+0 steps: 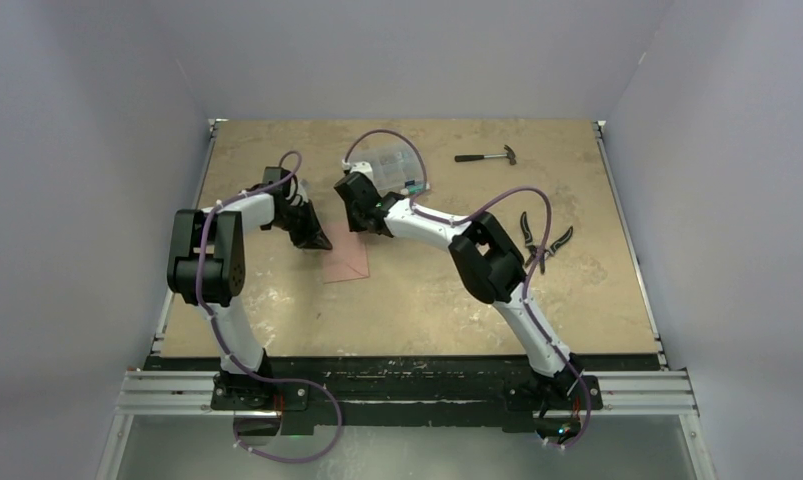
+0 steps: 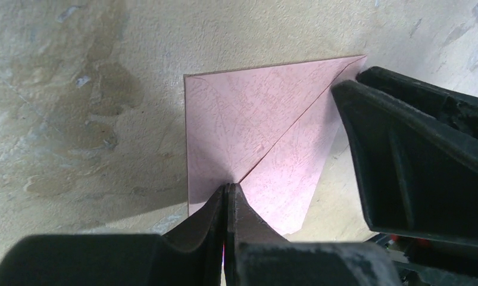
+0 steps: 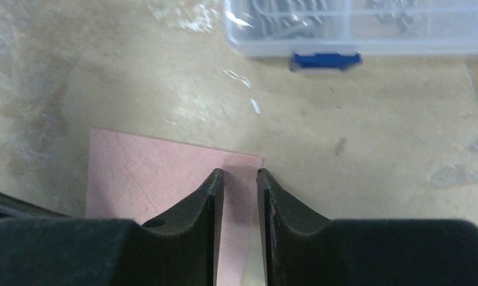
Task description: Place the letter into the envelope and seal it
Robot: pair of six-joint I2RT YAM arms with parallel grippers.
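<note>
**Fingers shut on the left, slightly parted on the right**

Fingers of the left gripper (image 2: 229, 186) are pressed together, their tips at the spot where the envelope (image 2: 248, 113) shows its diagonal seams meeting. The right gripper (image 3: 240, 174) hangs over the envelope's corner, jaws a little apart with nothing between them. The envelope lies flat near the middle of the worktop (image 1: 427, 310), and the clear box (image 3: 355, 24) sits beyond it toward the far edge.

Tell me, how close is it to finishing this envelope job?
Nearly done, apparently. No loose letter shows, so it is probably inside the envelope, whose flap lies flat. The shut left gripper sits on the flap's tip; the right gripper hovers open above an edge. Left: confirming the seal.
</note>
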